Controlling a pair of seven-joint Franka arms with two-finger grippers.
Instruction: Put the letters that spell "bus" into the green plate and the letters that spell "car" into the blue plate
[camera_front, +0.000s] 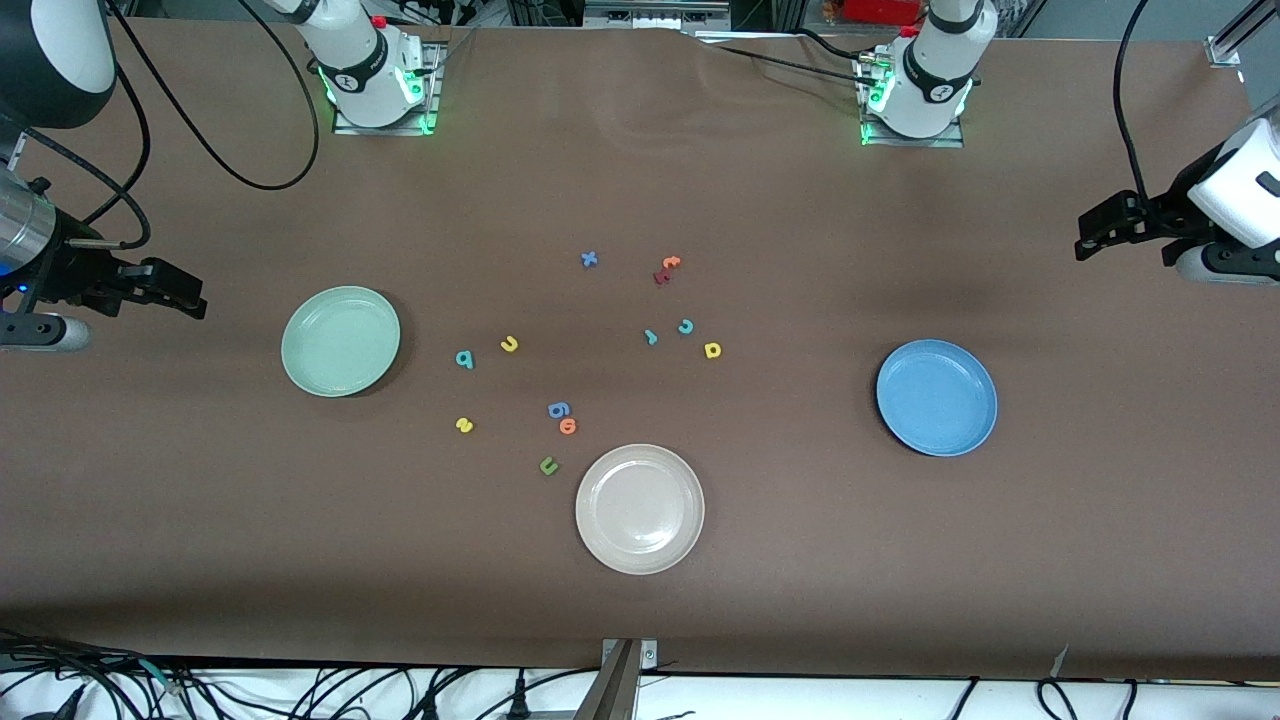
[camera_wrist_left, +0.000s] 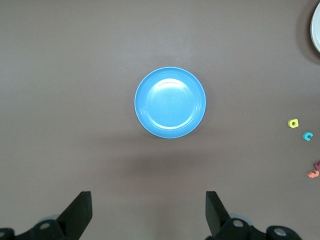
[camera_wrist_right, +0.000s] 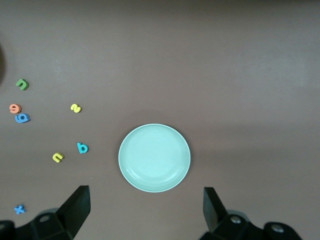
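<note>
The green plate (camera_front: 340, 341) (camera_wrist_right: 154, 157) lies toward the right arm's end with nothing on it. Beside it on the table are the teal b (camera_front: 464, 359) (camera_wrist_right: 82, 148), yellow u (camera_front: 509, 344) (camera_wrist_right: 58, 157) and yellow s (camera_front: 464, 425) (camera_wrist_right: 75, 108). The blue plate (camera_front: 936, 397) (camera_wrist_left: 170, 102), also bare, lies toward the left arm's end. The teal c (camera_front: 686, 326) (camera_wrist_left: 308, 136), yellow a (camera_front: 712, 349) (camera_wrist_left: 293, 123) and teal r (camera_front: 651, 337) sit mid-table. My right gripper (camera_front: 188, 296) (camera_wrist_right: 146, 207) hangs open over its table end. My left gripper (camera_front: 1092, 236) (camera_wrist_left: 148, 210) hangs open over the other end.
A cream plate (camera_front: 640, 509) lies nearest the front camera. A blue g (camera_front: 558, 409), orange e (camera_front: 568, 426) and dark green u (camera_front: 548, 465) lie beside it. A blue x (camera_front: 589, 259) and orange and red letters (camera_front: 666, 270) lie farther back.
</note>
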